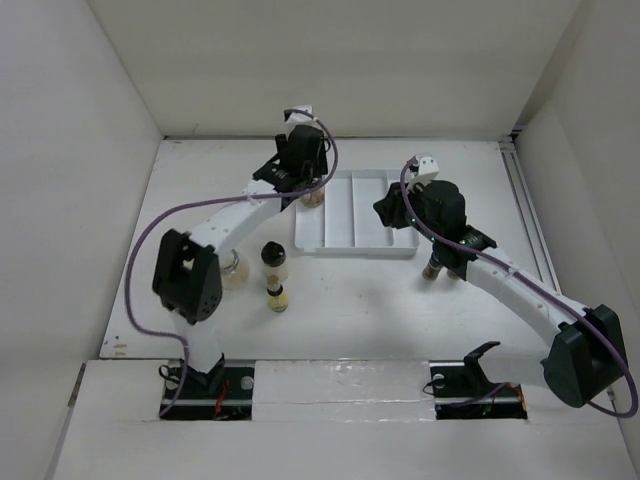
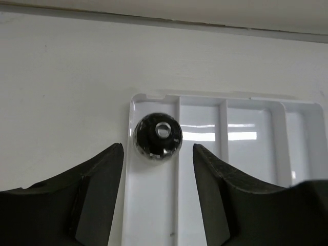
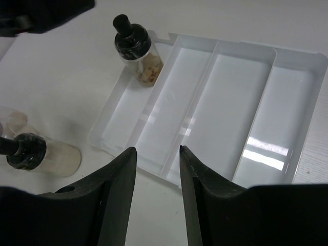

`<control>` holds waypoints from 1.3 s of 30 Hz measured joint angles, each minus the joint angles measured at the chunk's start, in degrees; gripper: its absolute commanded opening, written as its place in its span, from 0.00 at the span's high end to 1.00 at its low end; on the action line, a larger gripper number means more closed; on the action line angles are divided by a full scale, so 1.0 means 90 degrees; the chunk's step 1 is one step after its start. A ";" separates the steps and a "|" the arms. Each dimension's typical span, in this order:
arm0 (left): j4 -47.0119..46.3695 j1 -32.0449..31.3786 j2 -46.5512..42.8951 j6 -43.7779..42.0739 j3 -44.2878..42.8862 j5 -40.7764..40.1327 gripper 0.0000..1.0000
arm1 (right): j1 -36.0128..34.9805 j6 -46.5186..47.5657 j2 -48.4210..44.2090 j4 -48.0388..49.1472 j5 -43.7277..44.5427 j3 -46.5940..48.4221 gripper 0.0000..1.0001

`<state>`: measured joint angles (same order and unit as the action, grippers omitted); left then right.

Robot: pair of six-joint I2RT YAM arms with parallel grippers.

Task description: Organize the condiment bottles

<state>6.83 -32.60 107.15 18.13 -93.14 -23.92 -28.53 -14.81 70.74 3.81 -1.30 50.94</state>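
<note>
From above, my left gripper [image 1: 308, 185] reaches out over the far-left corner of the white tray [image 1: 355, 240], where a black-capped bottle [image 1: 313, 198] stands just under it. My right gripper [image 1: 388, 212] hangs over the tray's right side. Near the left arm, on the bare table, a second black-capped bottle [image 1: 274, 258] with pale contents stands upright. A smaller yellowish bottle [image 1: 277, 297] is just in front of it, and a clear glass jar [image 1: 233, 270] is half hidden behind the arm's elbow. A dark brown bottle [image 1: 436, 266] shows beside the tray's near-right corner, mostly covered by my right arm. Through my left wrist camera I look straight down on the black-capped bottle [image 2: 157, 136] at the far end of the tray's leftmost compartment. My two fingers [image 2: 97, 195] are spread wide, with the cap showing in the gap ahead of the tips. They touch nothing and hold nothing. Through my right wrist camera the fingers [image 3: 117, 195] stand parted by a narrow gap, empty, above the near edge of the tray [image 3: 302, 118]. Its four compartments run away from me, and the same black-capped bottle [image 3: 134, 48] stands in the far corner of the left one. The second black-capped bottle [image 3: 43, 154] sits on the table to the left, well apart from the tray. Beside it is a faint trace of the clear glass jar [image 3: 13, 120], too washed out to tell more.
</note>
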 measured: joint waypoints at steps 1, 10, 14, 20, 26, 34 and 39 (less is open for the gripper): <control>0.0068 -0.0051 -0.0408 0.0044 0.0279 0.0022 0.49 | 0.0000 0.0000 0.0000 -0.0002 0.0000 0.0000 0.55; 0.0760 -0.0226 -0.4184 0.0799 0.3126 -0.0017 0.54 | -0.0005 0.0000 0.0000 0.0000 -0.0002 0.0000 0.55; 0.1239 -0.0202 -0.4510 0.1122 0.3801 -0.0005 0.57 | -0.0005 0.0000 0.0000 0.0000 -0.0002 0.0000 0.55; 0.1630 -0.0202 -0.4498 0.1481 0.4335 -0.0007 0.59 | -0.0005 0.0000 0.0000 0.0000 -0.0002 0.0000 0.55; 0.1630 -0.0202 -0.4495 0.1707 0.4685 0.0151 0.62 | -0.0005 0.0000 0.0032 -0.0005 -0.0002 0.0000 0.55; 0.1443 -0.0202 -0.4413 0.1741 0.4741 0.0369 0.63 | -0.0005 0.0000 0.0036 0.0000 -0.0007 0.0000 0.55; 0.1416 -0.0202 -0.4403 0.1746 0.4923 0.0478 0.75 | -0.0027 0.0000 0.0109 0.0000 -0.0022 0.0000 0.55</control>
<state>19.57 -34.41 67.53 33.85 -48.84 -19.62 -28.77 -14.81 71.72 3.81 -1.50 50.94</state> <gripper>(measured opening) 0.356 0.448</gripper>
